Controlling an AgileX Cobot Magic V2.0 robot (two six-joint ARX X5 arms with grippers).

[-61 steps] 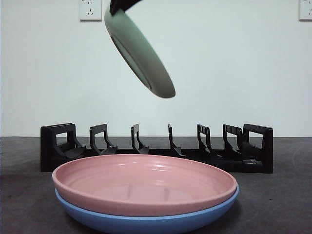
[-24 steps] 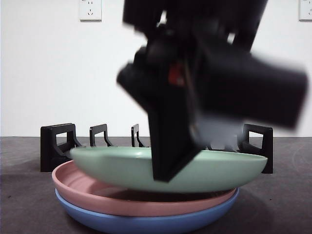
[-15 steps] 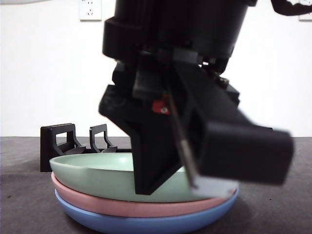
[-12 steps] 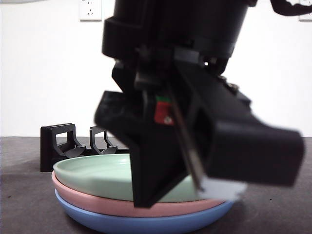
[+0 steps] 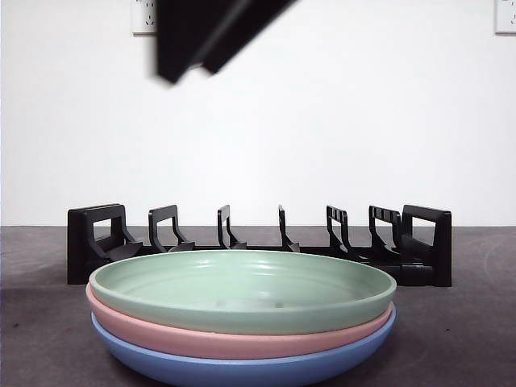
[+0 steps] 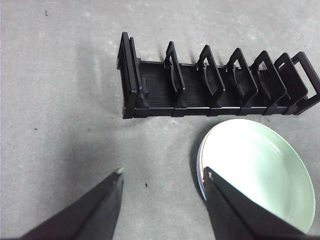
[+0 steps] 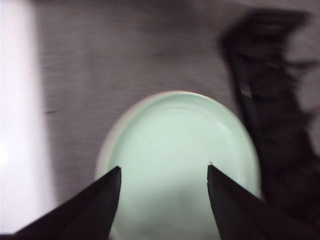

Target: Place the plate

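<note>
Plates make a neat stack of three in front of the black rack [image 5: 258, 242]: the green plate [image 5: 242, 290] sits topmost, nested level in the pink plate [image 5: 234, 339], which lies in the blue plate [image 5: 242, 367] on the dark table [image 5: 40, 322]. Nothing grips the green one; its rim rests evenly all round, so I judge the placing done and the stack steady, each dish cupped by the one beneath.

Above the stack hangs the right gripper [image 7: 162, 175], jaws half open and empty, looking down at a slant into the green plate's bowl; its blurred picture suggests motion. That is probably the dark shape at the top of the front view, well clear of the plates.

Off to one side of the rack, the left gripper [image 6: 162, 175] waits high over bare table, jaws likewise half open with nothing between them, the stack just beside one jaw from its view. Every slot of the rack stands vacant.
</note>
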